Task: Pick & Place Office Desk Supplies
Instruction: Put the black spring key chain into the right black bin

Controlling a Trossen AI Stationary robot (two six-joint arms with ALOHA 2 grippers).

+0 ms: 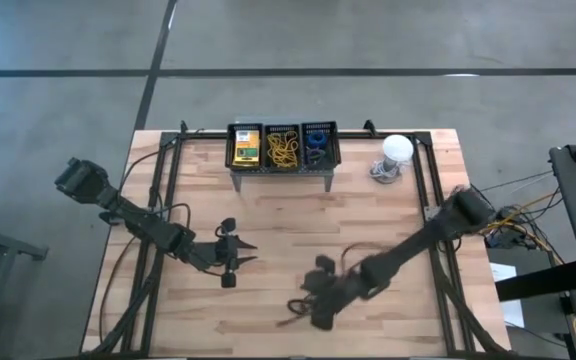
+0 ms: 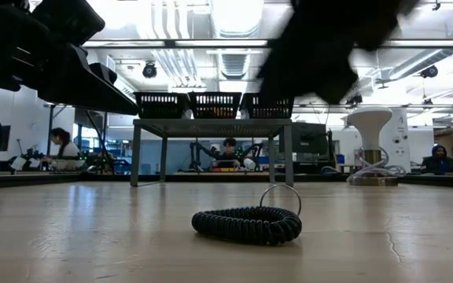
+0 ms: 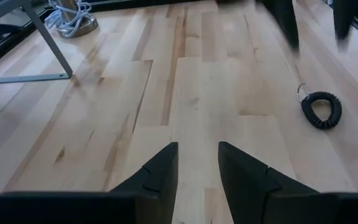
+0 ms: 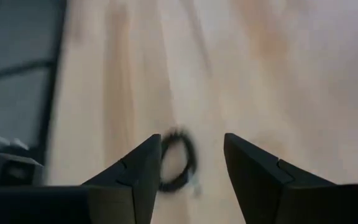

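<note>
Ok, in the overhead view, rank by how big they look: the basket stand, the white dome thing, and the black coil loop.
1. Grey basket stand, clearly largest.
2. White dome object.
3. Black coil loop, partly blurred beside the right arm, so its rank against the dome is unsure.

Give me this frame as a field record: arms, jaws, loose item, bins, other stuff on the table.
left gripper: over the table's left-centre, jaws apart, holding nothing
right gripper: over the front-centre of the table, above the black coil loop, jaws apart, nothing between them
black coil loop: flat on the wood, metal ring attached, free of both grippers
stand: back centre, three black baskets on top
baskets: crayon box in the left one, yellow rubber bands in the middle, blue loop in the right
white dome: back right, beside the stand
</note>
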